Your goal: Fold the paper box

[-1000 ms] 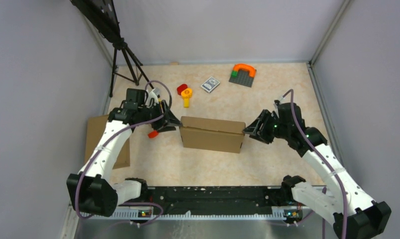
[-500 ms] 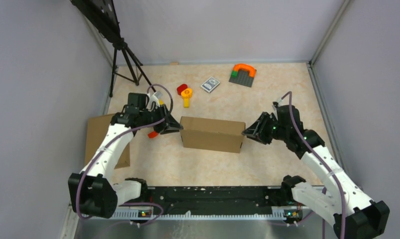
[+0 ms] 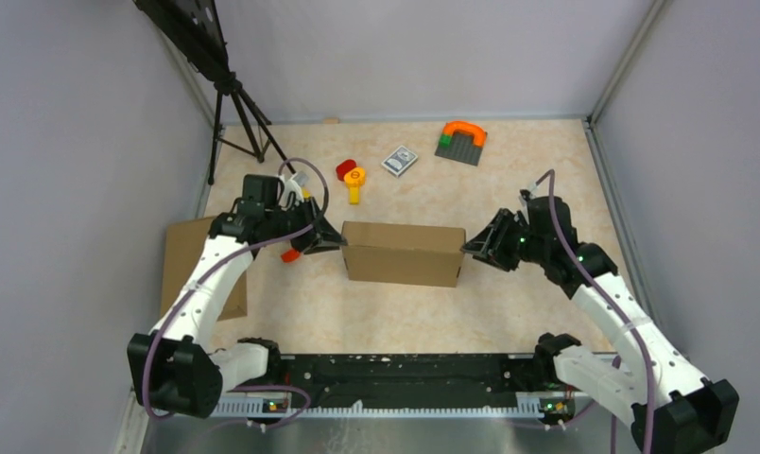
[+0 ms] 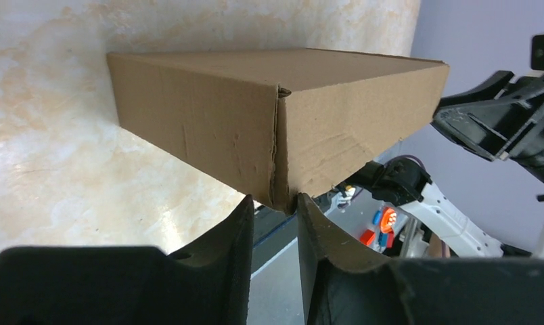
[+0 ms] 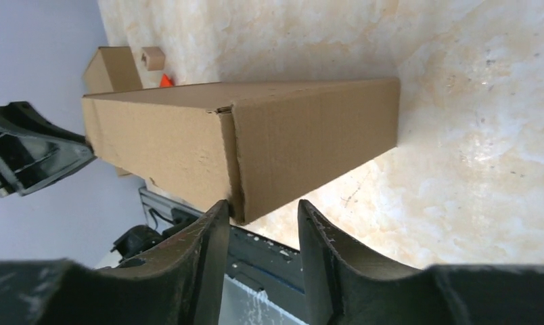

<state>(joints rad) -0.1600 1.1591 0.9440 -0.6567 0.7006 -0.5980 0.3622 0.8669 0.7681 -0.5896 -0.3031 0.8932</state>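
Elbow bent, the left arm (image 3: 206, 284) reaches inward. The left fingers (image 4: 237, 233) stand narrow at the near corner of the paper box (image 3: 402, 253) (whether they pinch it I cannot tell). The right arm (image 3: 603, 293) mirrors this, and the right fingers (image 5: 214, 233) are parted, with the box's other end corner between their tips.

No legible writing anywhere
Print on the small card (image 3: 400, 159) is too tiny to read; the paper box (image 3: 402, 253) is bare cardboard.
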